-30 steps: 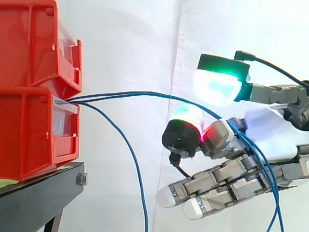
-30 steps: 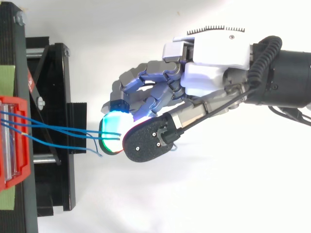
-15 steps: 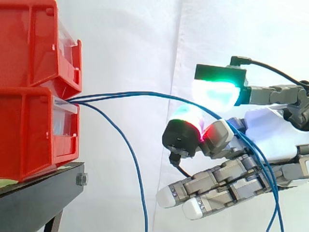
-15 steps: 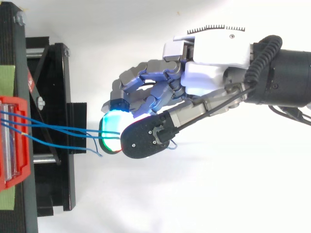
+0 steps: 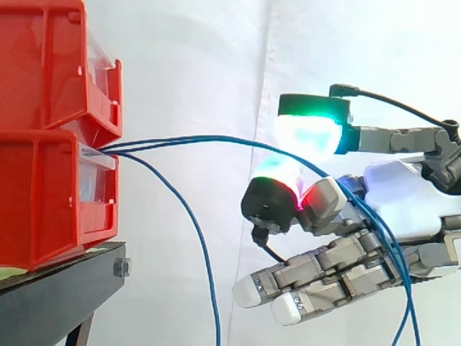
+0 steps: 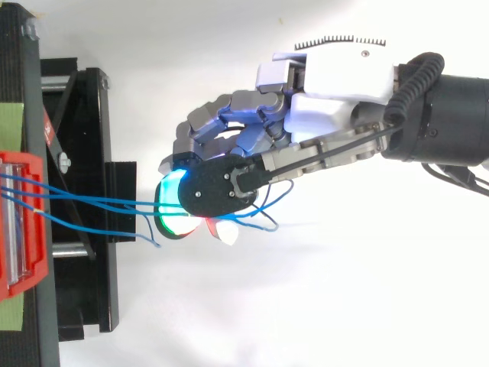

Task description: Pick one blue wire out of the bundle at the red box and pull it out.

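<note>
Two red bins are stacked at the left, and the lower red box feeds out a small bundle of blue wires. Two of them arc right into my hand, while a third blue wire droops straight down. The two pass under the glowing thumb pad and over a curled finger pad, with a narrow gap showing between the pads. They then cross the palm and hang off below it. From above, the thumb lies across the wires just off the stand.
The bins sit on a black stand whose frame juts toward the hand. A white curtain hangs behind. Open room lies below and to the right of the bins.
The thumb has swung left and down over the two wires, closing most of the gap to the curled finger. The rest of the hand and the wires have barely moved.
</note>
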`<state>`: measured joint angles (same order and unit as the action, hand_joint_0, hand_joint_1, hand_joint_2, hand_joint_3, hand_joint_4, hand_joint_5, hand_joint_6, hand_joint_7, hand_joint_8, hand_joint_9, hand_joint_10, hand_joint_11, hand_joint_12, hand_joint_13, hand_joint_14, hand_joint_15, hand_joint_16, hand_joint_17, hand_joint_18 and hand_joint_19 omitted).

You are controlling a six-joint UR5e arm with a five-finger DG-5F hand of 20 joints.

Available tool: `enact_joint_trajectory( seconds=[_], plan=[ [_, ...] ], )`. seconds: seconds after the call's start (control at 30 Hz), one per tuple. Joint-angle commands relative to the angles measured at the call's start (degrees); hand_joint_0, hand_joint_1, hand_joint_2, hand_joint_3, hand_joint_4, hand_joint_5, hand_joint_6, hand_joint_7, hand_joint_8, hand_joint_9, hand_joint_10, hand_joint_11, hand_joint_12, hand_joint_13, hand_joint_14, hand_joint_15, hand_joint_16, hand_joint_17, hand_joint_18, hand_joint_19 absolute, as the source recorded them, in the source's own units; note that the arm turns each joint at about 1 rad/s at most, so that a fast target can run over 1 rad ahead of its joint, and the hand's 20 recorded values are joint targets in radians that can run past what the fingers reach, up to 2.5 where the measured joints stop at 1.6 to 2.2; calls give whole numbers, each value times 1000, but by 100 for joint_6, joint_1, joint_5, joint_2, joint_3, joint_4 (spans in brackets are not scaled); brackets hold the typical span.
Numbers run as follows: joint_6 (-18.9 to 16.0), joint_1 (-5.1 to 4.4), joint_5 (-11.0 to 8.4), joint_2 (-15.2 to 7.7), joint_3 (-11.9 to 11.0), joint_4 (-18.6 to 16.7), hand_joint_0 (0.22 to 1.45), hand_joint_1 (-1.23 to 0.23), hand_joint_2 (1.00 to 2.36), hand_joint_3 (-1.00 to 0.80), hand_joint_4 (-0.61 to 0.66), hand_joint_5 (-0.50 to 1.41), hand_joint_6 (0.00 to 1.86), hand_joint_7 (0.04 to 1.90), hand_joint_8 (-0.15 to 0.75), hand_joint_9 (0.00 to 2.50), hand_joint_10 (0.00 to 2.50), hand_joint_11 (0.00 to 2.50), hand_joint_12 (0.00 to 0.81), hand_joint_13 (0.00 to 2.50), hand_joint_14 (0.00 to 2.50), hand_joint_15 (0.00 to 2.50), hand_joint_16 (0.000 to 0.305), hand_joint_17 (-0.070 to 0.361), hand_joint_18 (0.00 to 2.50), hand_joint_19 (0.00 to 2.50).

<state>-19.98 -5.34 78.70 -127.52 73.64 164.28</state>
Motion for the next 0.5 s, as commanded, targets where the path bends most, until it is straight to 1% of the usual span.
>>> enact_joint_trajectory(
  seconds=[0.0, 0.1, 0.23, 0.27, 0.47],
  plan=[
    [3, 6, -4, -1, 1, -1, 513, -573, 1013, -289, 247, -126, 741, 1188, 333, 897, 23, 1001, 420, 195, 5, 120, 66, 150, 137, 308],
    [3, 6, -4, -1, 1, -10, 494, -582, 1008, -379, 255, -124, 748, 1187, 337, 904, 26, 1001, 427, 203, 4, 112, 68, 153, 148, 304],
    [3, 6, -4, 8, 1, -10, 468, -636, 1000, -489, 270, -126, 777, 1137, 345, 930, 23, 996, 440, 231, 4, 120, 70, 158, 174, 299],
    [3, 6, -4, 8, 1, -10, 467, -655, 1000, -500, 270, -124, 769, 1177, 347, 928, 25, 1003, 440, 237, 4, 105, 70, 158, 188, 284],
    [3, 6, 14, -1, 1, -1, 461, -749, 1000, -500, 278, -120, 804, 1159, 346, 950, 25, 1005, 441, 267, 4, 108, 70, 157, 225, 264]
  ],
)
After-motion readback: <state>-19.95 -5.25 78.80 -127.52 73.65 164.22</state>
